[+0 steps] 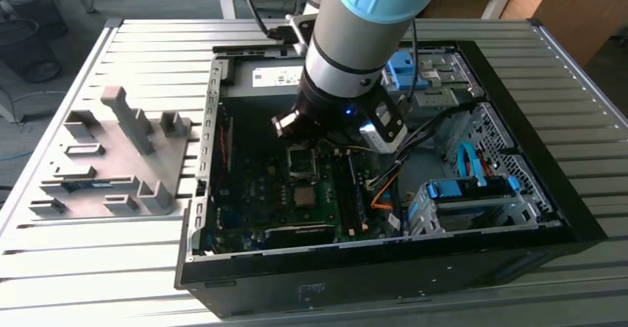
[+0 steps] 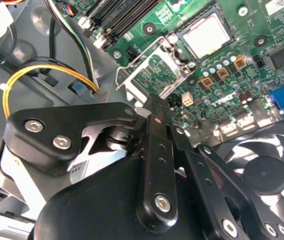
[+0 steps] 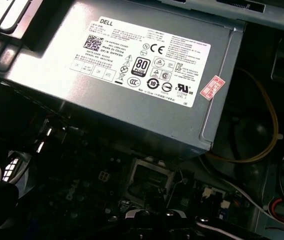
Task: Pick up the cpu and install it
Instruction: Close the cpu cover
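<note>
— Where's the small, flat, silver-grey square cpu [image 2: 207, 36]?
— Lying in its socket on the green motherboard [image 2: 154, 22]. The black gripper [image 1: 314, 145] hangs just beside it. Its jaws? They are shut.

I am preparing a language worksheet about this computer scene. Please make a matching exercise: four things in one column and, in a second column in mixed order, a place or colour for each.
Things:
1. cpu
2. power-supply box
3. slotted tray
4. fan

Descriptions:
A. on the table, outside the case
B. grey, with a white label
C. black, beside the green board
D. silver top, lying in the socket

Pairs: 1-D, 2-B, 3-A, 4-C.
</note>
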Motion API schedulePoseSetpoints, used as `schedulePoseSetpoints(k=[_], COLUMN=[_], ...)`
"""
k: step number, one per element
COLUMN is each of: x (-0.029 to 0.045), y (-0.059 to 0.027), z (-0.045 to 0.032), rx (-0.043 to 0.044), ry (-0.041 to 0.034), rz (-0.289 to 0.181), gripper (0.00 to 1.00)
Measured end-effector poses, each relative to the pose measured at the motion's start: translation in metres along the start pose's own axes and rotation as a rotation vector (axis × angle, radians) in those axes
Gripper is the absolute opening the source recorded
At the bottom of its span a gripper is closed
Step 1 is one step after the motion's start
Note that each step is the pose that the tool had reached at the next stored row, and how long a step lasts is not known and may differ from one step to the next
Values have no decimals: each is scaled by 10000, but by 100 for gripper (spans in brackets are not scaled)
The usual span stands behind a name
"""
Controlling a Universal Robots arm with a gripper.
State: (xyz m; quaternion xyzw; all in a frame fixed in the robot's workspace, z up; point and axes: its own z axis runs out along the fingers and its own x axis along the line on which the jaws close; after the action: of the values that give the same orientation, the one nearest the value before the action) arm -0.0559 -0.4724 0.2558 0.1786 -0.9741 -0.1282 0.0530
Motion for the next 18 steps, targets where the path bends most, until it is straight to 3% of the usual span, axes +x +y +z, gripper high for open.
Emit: schedulePoseSetpoints(k=[18], x=[0], y=[0], z=[0], rx=[40], ry=[197], rz=[-710], gripper=[10])
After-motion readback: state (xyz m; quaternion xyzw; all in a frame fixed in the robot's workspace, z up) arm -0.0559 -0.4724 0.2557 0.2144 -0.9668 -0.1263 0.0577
